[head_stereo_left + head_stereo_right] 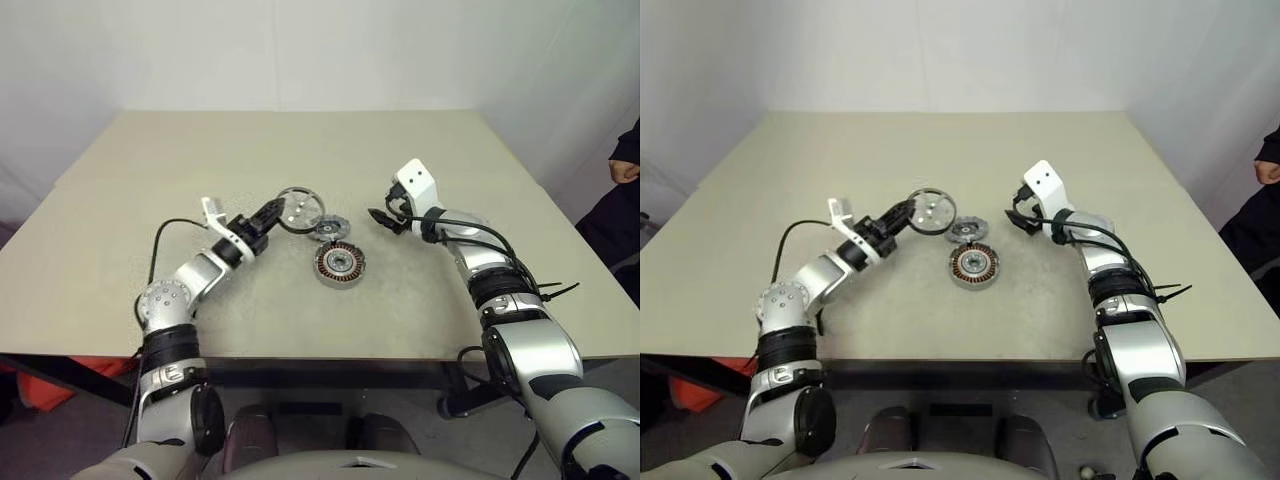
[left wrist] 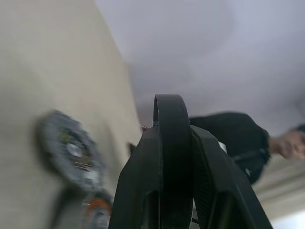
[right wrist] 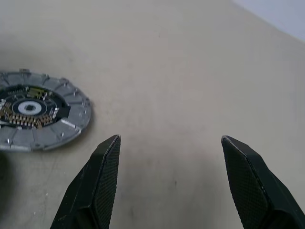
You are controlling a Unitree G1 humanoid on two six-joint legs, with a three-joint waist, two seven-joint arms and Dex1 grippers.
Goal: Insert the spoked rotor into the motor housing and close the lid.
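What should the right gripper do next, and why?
Probably ease toward the lid and close on its rim: the right gripper is open beside it, the lid lies flat, and the motor housing stands without it.

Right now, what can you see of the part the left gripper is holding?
The spoked rotor is a round, light-grey metal part, lifted off the table and tilted so that its face with small holes shows. The left gripper pinches its dark rim edge-on. It hangs up and to the left of the motor housing, touching nothing else.
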